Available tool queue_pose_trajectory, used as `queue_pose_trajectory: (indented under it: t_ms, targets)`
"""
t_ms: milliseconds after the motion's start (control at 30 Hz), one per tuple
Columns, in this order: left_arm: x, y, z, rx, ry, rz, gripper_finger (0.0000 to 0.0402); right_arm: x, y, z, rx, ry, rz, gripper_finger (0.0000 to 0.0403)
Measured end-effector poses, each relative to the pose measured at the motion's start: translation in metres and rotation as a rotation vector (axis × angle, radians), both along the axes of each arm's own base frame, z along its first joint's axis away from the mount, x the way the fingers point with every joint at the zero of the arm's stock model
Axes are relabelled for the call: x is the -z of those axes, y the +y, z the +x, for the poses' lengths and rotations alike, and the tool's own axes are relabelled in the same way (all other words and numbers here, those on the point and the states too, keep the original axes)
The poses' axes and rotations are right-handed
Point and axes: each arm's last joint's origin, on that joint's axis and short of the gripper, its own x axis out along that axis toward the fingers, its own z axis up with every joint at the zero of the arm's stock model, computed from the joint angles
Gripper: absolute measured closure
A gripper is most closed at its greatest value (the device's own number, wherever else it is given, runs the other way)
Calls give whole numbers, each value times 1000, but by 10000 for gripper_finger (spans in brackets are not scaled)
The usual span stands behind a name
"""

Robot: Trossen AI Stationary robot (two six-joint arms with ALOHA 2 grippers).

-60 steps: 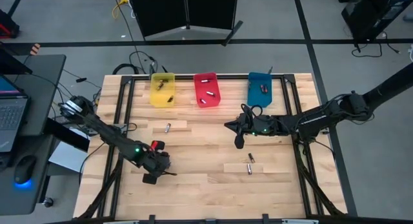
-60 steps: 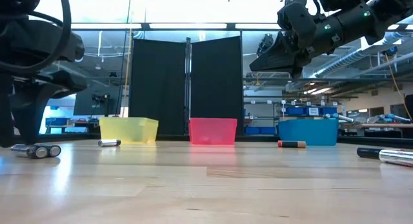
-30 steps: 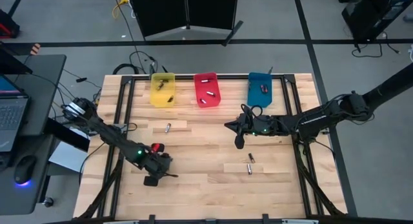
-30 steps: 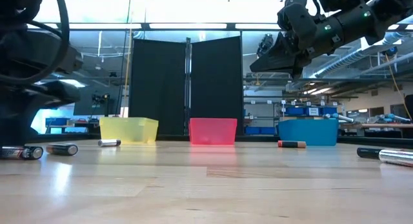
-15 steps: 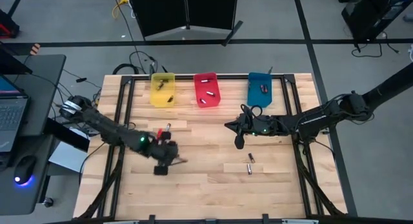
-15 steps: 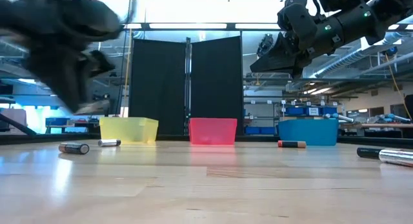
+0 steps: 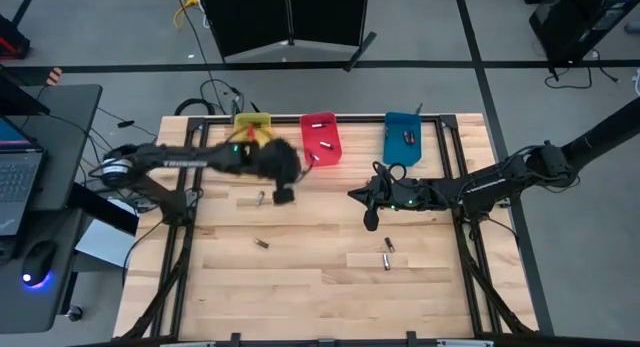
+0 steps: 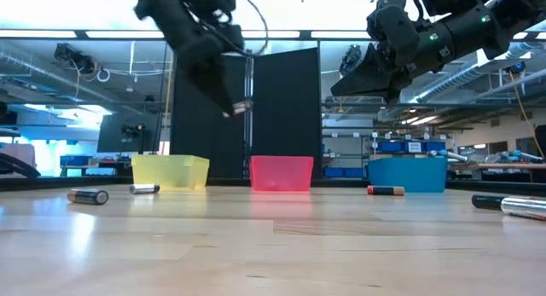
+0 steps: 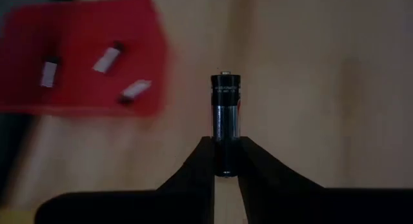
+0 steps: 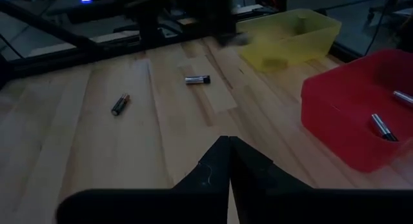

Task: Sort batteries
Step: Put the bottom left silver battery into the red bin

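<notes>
- Wooden tabletop (image 7: 320, 287) with yellow bin (image 7: 252, 139), red bin (image 7: 320, 139) and blue bin (image 7: 403, 137) along its far edge.
- Left end effector (image 7: 283, 195) pinches a dark battery (image 9: 225, 121), raised near the red bin; a second ago it was low at the near-left corner.
- Judged: pickup done, drop pending.
- One battery on tabletop (image 7: 260, 244) remains left-centre; earlier it lay beside the end effector.
- Right end effector (image 7: 371, 221) hangs closed, empty, mid-tabletop, unmoved.

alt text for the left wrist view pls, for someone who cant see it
The left pincer is shut on a dark cylindrical battery, holding it upright between its two black fingers above the wooden table. Off to one side, blurred, is the red bin with three small batteries inside.
</notes>
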Motion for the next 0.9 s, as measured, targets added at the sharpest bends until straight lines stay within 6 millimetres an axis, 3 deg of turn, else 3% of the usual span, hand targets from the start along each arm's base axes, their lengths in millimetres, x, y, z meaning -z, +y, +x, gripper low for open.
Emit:
queue_pose_trajectory:
  t_ms: [167, 400, 667, 900]
  targets:
    - [-10, 53, 20, 12, -3, 48, 355, 0, 0, 0, 0, 2, 0, 387]
    - [8, 121, 56, 45, 75, 11, 355, 1, 0, 0, 0, 6, 0, 382]
    - [47, 175, 89, 46, 215, -68, 355, 1, 0, 0, 0, 10, -1, 387]
    - [67, 205, 91, 58, 255, -134, 355, 1, 0, 0, 0, 11, -2, 380]
